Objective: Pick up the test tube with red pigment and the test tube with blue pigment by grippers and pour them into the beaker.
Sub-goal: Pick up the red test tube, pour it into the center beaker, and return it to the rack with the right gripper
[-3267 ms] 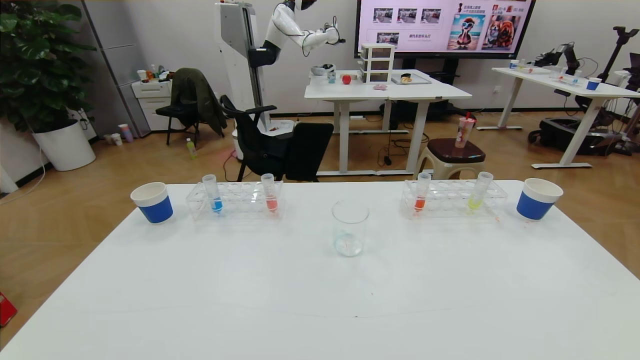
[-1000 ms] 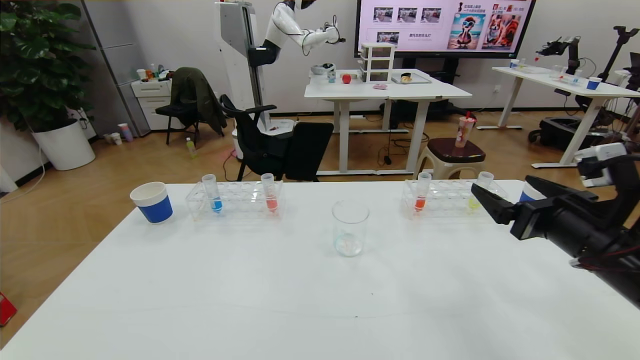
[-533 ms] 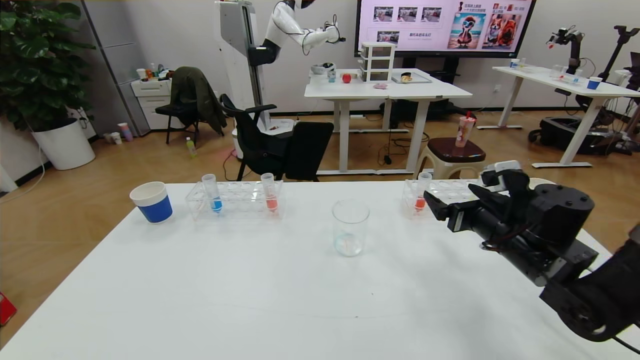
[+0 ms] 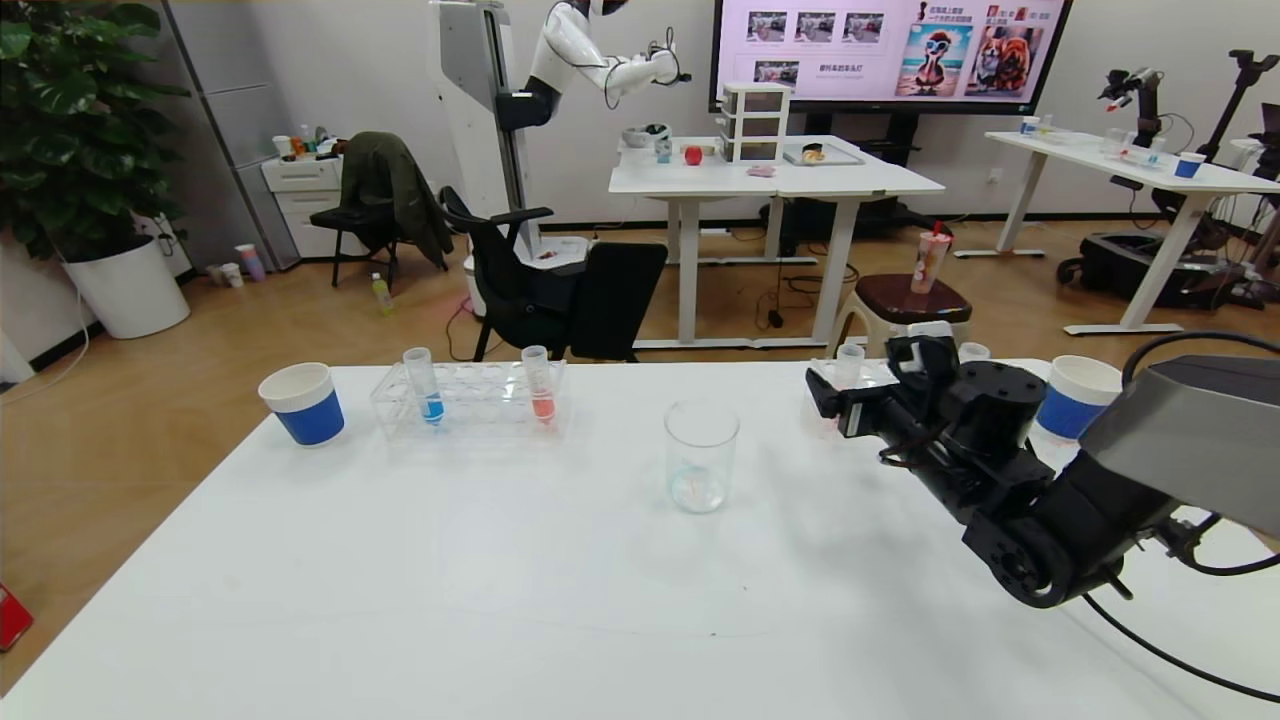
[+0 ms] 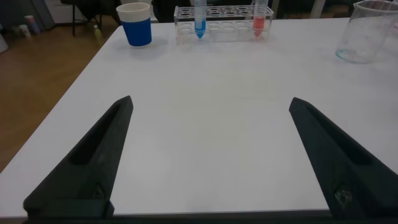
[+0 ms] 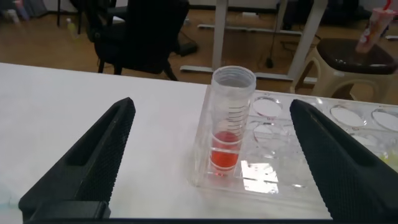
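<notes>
Orange-red liquid sits low in the test tube with red pigment (image 6: 232,118), which stands upright in the end hole of the clear rack (image 6: 311,155), straight ahead of the right gripper (image 6: 211,152) and centred in the gap between its fingers. Those fingers are spread wide, not yet touching the tube. The step in hand looks like the approach for the first pick. Next, I judge, the right gripper must go forward until the fingers flank the tube, close on it, then lift it straight up clear of the rack before swinging toward the beaker (image 4: 700,455).

Room is tight on one side only — the rack wall and neighbouring holes lie beside one finger, open white surface (image 4: 500,580) beside the other. The beaker stands well apart, with bare surface between.

The left gripper (image 5: 208,155) hangs low with fingers spread; the test tube with blue pigment (image 5: 199,18) stands in its own rack far ahead of them, untouched.
</notes>
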`<state>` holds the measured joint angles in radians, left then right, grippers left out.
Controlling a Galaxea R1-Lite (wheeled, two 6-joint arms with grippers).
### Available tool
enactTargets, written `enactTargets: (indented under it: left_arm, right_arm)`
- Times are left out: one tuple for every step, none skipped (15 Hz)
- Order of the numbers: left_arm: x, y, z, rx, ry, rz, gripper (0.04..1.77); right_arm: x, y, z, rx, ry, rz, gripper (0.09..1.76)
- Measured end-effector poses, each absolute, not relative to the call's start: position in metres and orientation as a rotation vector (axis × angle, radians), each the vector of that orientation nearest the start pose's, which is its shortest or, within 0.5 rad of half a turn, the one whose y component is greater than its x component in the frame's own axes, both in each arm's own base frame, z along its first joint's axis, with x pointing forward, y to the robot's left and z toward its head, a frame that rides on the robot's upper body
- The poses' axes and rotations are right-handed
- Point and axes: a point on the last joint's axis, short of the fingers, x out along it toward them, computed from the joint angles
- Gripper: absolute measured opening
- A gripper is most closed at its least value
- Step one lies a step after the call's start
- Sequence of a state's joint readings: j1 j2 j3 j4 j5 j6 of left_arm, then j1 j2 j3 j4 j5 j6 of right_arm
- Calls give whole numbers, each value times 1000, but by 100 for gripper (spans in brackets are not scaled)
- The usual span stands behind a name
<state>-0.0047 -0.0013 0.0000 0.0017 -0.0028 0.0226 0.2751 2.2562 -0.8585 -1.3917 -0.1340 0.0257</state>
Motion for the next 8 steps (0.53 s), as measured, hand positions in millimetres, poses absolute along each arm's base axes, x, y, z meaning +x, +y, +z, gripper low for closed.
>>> enactTargets:
  left_arm:
    - [-23,0,75,23,0,-7,175]
    - [-23,0,75,23,0,-8,175]
    - [-23,0,75,23,0,-7,175]
    - [-23,0,75,23,0,-8,175]
    - [-23,0,75,23,0,-8,175]
    - [-23,0,75,23,0,-7,175]
    - [-23,0,75,23,0,-8,175]
    - [-23,0,75,23,0,-8,175]
  right_arm:
    - [388,104,71,26,2,133,174]
    - [392,103,68,26,0,128,174]
    - [395,103,67,27,0,127,174]
    - [397,103,65,27,1,126,174]
    - [399,103,64,28,-2,125,174]
    - [401,102,64,29,-6,123,174]
    - [404,102,64,30,-10,120,174]
    - [406,102,62,30,-13,118,173]
